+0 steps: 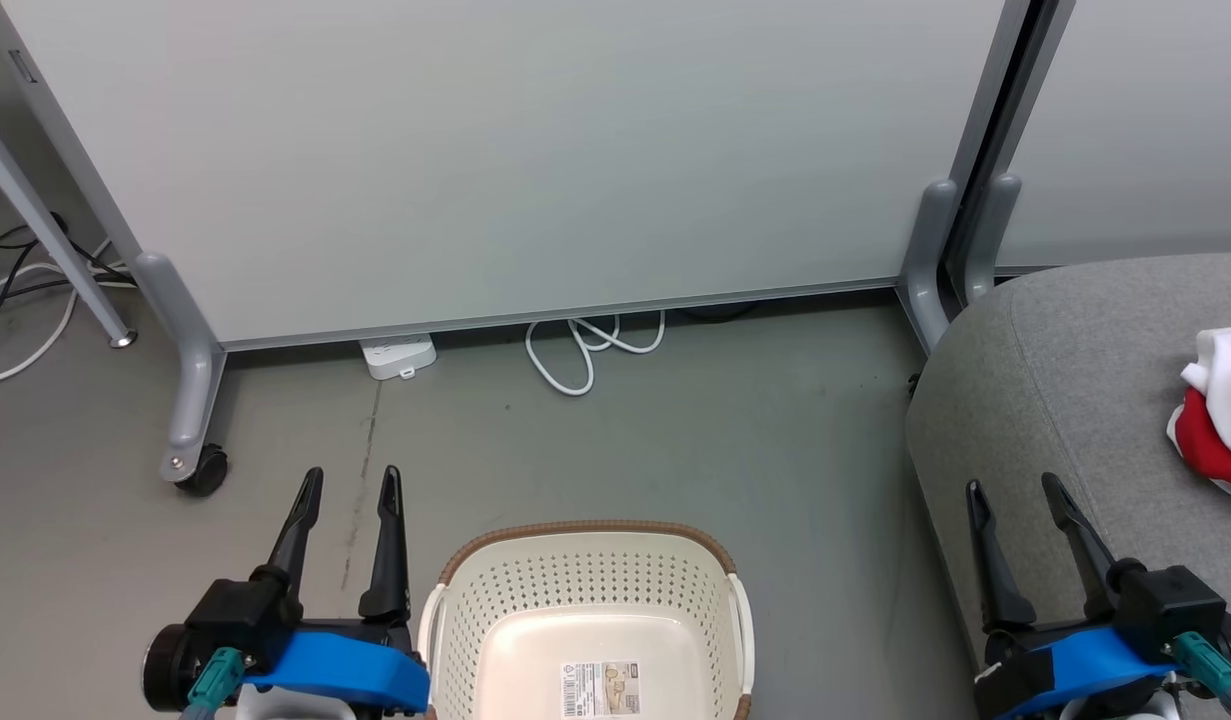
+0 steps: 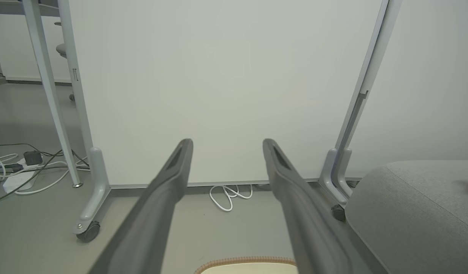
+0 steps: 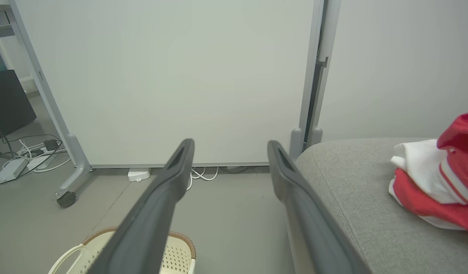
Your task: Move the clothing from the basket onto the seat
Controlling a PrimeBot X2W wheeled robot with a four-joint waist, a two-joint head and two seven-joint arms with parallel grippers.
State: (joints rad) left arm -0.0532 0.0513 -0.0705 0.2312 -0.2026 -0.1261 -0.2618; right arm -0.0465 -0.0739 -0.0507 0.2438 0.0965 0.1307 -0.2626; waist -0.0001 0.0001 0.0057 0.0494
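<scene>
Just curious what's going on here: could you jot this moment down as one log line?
basket: nothing seen inside | clothing: on seat | left gripper: open, holding nothing | right gripper: open, holding nothing

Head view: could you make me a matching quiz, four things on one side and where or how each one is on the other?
Things:
1 basket
2 red and white clothing
3 white power strip
4 left gripper

Place or state:
a lying on the grey seat
b on the floor at the partition's foot
c open, holding nothing
d on the floor, sticker showing on its bottom

Pairs: 1-d, 2-a, 3-b, 4-c
</scene>
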